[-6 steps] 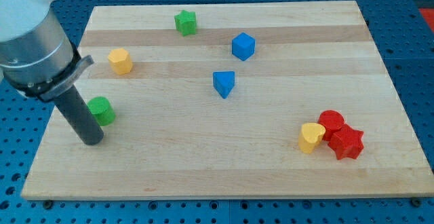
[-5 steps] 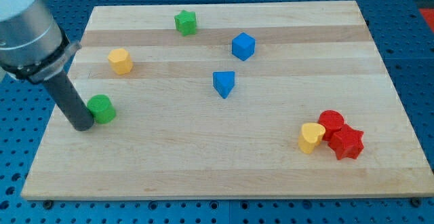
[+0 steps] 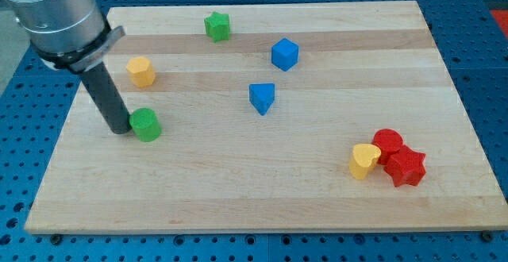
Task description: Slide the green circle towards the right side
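Camera view: we count two green, two blue, two yellow, two red blocks. My tip [image 3: 119,129] touches the green circle [image 3: 146,125] on its left side.

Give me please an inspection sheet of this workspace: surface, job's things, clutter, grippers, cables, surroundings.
Surface: pale wooden board, flat, no damage seen.
Job's things: green circle at the view's left; my tip is against its left side.
Clutter: yellow block above the circle; green star near the view's top; blue cube and blue triangle near the middle; yellow heart, red circle and red star bunched at the view's lower right.
Grippers: none fitted; only the dark rod.
Cables: nothing seen.
Surroundings: blue perforated base around the board.
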Robot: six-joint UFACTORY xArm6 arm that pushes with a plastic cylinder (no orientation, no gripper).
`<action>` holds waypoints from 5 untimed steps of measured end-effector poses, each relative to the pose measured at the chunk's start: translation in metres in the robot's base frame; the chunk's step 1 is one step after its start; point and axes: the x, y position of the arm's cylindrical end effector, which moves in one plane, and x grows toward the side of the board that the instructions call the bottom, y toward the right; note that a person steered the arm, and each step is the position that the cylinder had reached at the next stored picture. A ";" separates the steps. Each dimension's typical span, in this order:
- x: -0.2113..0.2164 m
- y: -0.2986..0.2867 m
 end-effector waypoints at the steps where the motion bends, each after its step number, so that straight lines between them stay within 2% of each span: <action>1: 0.000 0.002; 2: 0.002 0.030; 5: 0.018 0.164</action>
